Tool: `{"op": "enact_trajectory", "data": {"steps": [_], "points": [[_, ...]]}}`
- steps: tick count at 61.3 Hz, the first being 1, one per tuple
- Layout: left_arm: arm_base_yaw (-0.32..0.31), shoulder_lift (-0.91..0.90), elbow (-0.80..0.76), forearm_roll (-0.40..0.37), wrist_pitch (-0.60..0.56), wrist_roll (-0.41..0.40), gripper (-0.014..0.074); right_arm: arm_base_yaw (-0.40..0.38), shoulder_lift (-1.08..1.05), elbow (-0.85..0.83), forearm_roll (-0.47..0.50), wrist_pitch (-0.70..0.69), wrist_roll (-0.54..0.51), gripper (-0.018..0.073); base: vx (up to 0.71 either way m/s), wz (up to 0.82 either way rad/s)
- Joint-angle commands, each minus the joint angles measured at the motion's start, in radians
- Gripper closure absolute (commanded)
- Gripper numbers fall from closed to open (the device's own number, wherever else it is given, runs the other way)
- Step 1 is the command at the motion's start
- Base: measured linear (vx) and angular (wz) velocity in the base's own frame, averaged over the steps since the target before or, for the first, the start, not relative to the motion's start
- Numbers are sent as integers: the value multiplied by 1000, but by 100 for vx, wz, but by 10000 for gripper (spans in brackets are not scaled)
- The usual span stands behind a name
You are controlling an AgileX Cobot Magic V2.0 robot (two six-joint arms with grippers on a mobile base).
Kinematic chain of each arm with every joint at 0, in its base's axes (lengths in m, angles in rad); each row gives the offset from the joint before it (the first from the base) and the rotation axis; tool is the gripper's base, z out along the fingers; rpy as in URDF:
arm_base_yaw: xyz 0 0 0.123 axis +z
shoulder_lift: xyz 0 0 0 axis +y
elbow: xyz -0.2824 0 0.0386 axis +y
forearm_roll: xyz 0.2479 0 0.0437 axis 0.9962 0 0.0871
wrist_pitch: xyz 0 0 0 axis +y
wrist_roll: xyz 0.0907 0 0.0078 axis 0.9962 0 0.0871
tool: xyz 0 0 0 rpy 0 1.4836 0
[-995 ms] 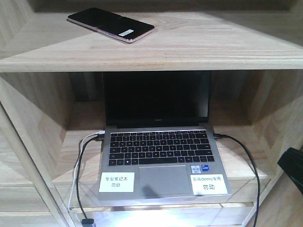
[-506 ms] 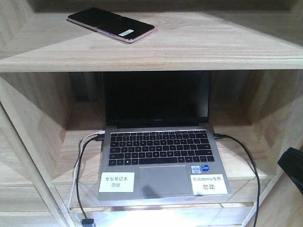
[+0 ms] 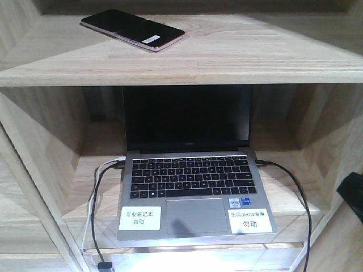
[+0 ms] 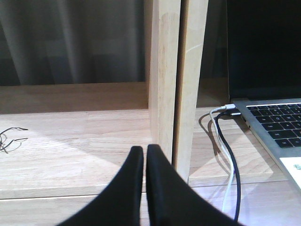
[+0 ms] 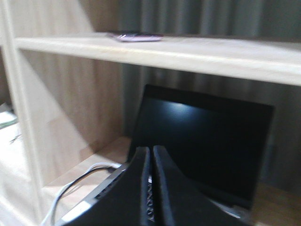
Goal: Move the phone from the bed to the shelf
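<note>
Phone (image 3: pixel 134 29) unmoved on shelf (image 3: pixel 227 56)

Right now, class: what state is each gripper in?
Left gripper: shut, holding nothing.
Right gripper: shut, holding nothing; the phone lies on the shelf.

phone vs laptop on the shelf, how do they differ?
The phone lies flat on the upper board of the shelf; the laptop stands open in the compartment below. The phone is far smaller. The laptop has cables plugged into both sides; the phone has none. Both show dark, unlit screens.
</note>
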Motion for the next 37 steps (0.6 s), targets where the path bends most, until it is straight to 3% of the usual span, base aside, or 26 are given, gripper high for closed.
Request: {"op": "enact_trajectory", "data": {"steps": [1, 10, 19, 29, 37], "points": [[-3, -5, 2, -10, -73, -4, 596, -6, 7, -26, -104, -71, 113, 564, 0, 0], [-3, -5, 2, -10, -73, -4, 596, -6, 7, -26, -342, -71, 360, 564, 0, 0], [-3, -5, 2, -10, -73, -4, 596, -6, 7, -26, -535, -72, 528, 564, 0, 0], [-3, -5, 2, -10, -73, -4, 596, -10, -25, -26, -698, -72, 683, 564, 0, 0], [-3, -5, 2, -10, -73, -4, 596, -74, -76, 1, -734, -88, 730, 564, 0, 0]]}}
